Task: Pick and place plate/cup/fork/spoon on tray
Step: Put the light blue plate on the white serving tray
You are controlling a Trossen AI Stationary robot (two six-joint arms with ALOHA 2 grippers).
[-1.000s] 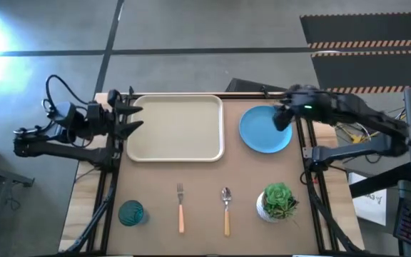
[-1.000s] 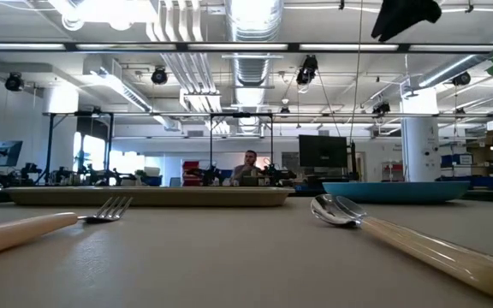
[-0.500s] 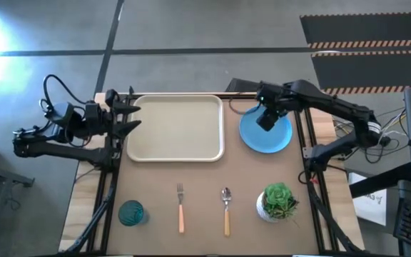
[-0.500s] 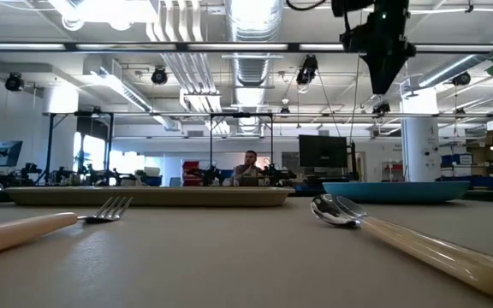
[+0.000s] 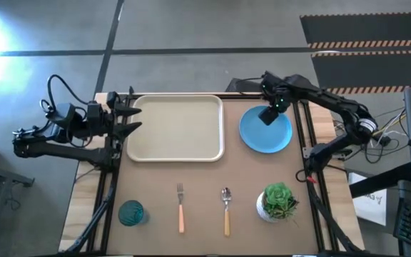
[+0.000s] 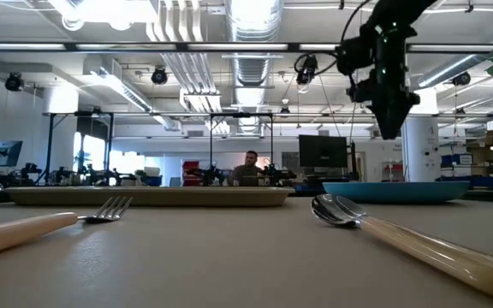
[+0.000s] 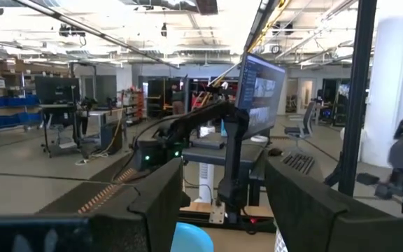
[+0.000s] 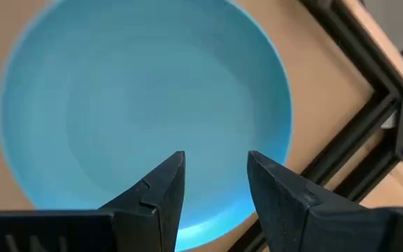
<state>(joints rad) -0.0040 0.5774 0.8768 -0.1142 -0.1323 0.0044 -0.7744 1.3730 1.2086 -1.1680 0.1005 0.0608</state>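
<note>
From above: right gripper [image 5: 268, 116] poised over the far part of the sky-blue plate [image 5: 265, 130], which lies on the table just right of the cream tray [image 5: 175, 128] — not on it. Left gripper [image 5: 130, 118] parked at the tray's left edge, fingers spread, nothing held. Along the near edge: teal cup [image 5: 131, 213], fork [image 5: 180, 207], spoon [image 5: 226, 210], potted plant [image 5: 278, 202]. At table height: right gripper [image 6: 389, 120] hanging clear above the plate [image 6: 396, 191]; fork [image 6: 32, 226] and spoon [image 6: 392, 235] close in front. Left wrist: fingers [image 7: 159, 203] wide apart, empty. Right wrist: fingers [image 8: 163, 192] parted over the plate [image 8: 138, 105], gripping nothing.
</note>
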